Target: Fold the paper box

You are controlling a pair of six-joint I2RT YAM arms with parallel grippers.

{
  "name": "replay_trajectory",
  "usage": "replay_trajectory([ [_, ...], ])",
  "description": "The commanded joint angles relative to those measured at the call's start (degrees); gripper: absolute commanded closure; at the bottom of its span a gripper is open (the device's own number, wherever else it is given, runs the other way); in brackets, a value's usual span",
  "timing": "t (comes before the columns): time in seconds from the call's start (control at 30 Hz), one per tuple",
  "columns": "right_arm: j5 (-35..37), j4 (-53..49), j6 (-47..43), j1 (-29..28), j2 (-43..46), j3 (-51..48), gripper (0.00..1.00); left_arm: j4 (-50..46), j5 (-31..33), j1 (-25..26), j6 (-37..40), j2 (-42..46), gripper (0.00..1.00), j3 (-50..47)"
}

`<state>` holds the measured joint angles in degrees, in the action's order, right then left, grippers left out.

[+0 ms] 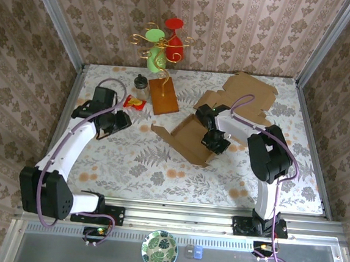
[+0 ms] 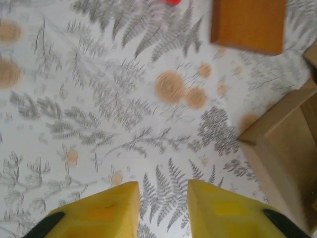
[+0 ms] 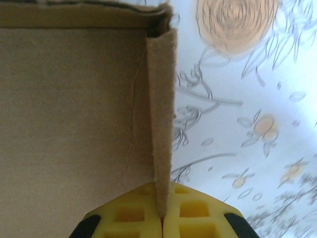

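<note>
1. The brown cardboard paper box is lying opened out and mostly flat, right of centre on the floral-patterned tabletop. More of its panels are spreading toward the far right corner.
2. The right fingers are sitting at the box's near right edge. They are closed tight on a thin side wall flap, which is standing on edge beside the box floor and is pinched between the yellow pads.
3. That flap is meeting another raised wall at a corner just ahead of the right fingers.
4. The left fingers are hanging over bare tabletop to the left of the box. They are parted a little and gripping nothing, and the fern print is showing through the gap.
5. An orange-brown rectangular wooden board is lying flat beyond the left fingers, apart from the box.
6. A small red and yellow packet and a small dark-capped bottle are sitting just left of the board.
7. A gold wire stand with green and red discs is standing at the far edge.
</note>
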<state>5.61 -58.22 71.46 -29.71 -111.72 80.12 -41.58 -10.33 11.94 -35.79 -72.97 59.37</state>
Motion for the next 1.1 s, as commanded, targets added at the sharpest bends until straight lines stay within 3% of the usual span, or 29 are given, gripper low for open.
replay_trajectory([
  [0.0,-6.8,1.7,10.8,-0.2,3.2,-2.8,1.00,0.6,-3.5,0.1,-1.8,1.8,0.73,-5.1],
  [0.33,-13.4,8.7,28.1,-5.4,4.7,-6.8,1.00,22.6,-11.2,11.9,-15.4,-1.9,0.76,-15.6],
  [0.47,-15.0,10.3,32.3,-7.1,3.8,-7.3,1.00,30.5,-12.7,13.8,-19.8,-4.5,0.76,-17.5],
  [0.67,-17.6,12.5,34.0,-8.3,2.7,-7.7,1.00,33.6,-13.4,15.9,-20.5,-7.2,0.76,-16.6],
  [1.07,-20.2,17.1,32.3,-8.4,7.7,-9.2,0.51,33.1,-12.2,15.9,-18.8,-8.5,0.76,-14.2],
])
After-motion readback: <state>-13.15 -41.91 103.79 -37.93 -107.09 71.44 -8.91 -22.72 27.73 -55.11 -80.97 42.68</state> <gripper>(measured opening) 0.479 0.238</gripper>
